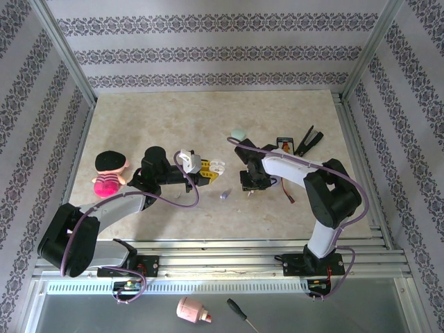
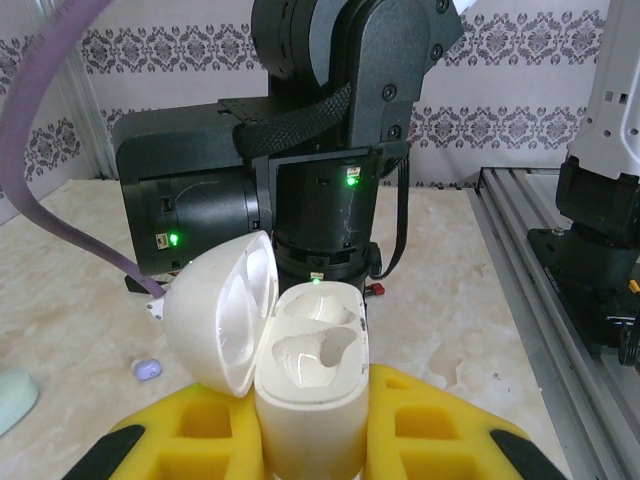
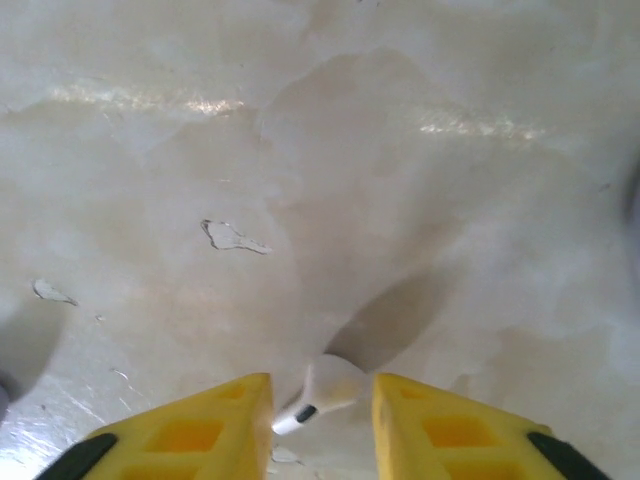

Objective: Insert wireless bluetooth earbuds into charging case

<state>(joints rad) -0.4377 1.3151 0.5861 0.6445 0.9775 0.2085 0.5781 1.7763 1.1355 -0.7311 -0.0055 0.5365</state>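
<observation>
While the left jaws clamp the white charging case (image 2: 312, 420) upright by its lower body, its lid (image 2: 225, 310) hangs open to one side and both moulded wells inside show empty. Seen from above, this case (image 1: 217, 166) sits at the tip of the left arm (image 1: 104, 215), near the middle of the tabletop (image 1: 173, 118). Facing it, the right arm (image 1: 298, 170) points its jaws down at the tabletop. In the right wrist view the two yellow fingers (image 3: 210, 420) stand a narrow gap apart, one on each side of a white earbud (image 3: 325, 388) lying on the surface; whether they pinch it cannot be told. A lilac earbud (image 1: 223, 195) lies loose on the tabletop between the two arms, just in front of the case, and appears again in the left wrist view (image 2: 147, 368). A pale green rounded case (image 1: 238, 134) rests farther back. A doll (image 1: 109, 173) with a black cap sits beside the left arm.
</observation>
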